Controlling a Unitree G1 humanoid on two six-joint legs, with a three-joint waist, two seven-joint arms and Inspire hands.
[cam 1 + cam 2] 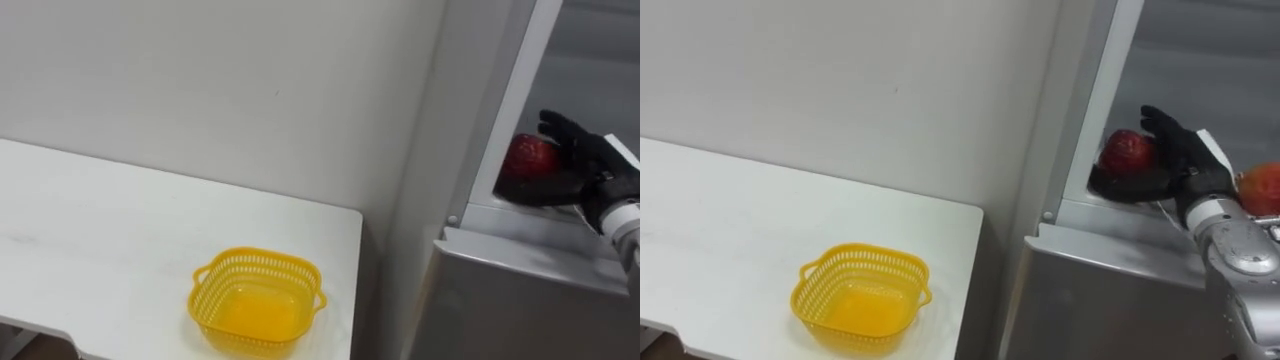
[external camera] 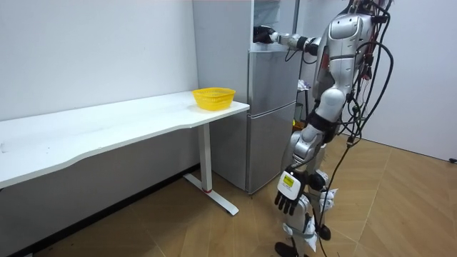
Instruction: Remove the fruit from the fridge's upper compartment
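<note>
Upper fridge compartment, door open, with the robot standing before the fridge (image 2: 271, 114). The right hand (image 1: 1188, 162) reaches into the compartment and is curled about a red apple (image 1: 1125, 150) – fingers behind and over it, thumb beneath. The apple is held above the compartment's floor, near the front edge. The left hand (image 2: 288, 201) hangs by the robot's leg with its fingers relaxed, holding nothing.

Handling, as judged: the apple is light, firm and rounded, with smooth skin that may be slick if chilled. It should bear a snug hold, though a hard squeeze or a drop could bruise it. The best purchase is around its widest girth, thumb opposite the fingers.

Count: two red fruits in the compartment – the held apple and a second fruit (image 1: 1262, 188) just beside the hand. There is one yellow basket (image 1: 862, 253), empty, on one white table (image 1: 720, 220).
</note>
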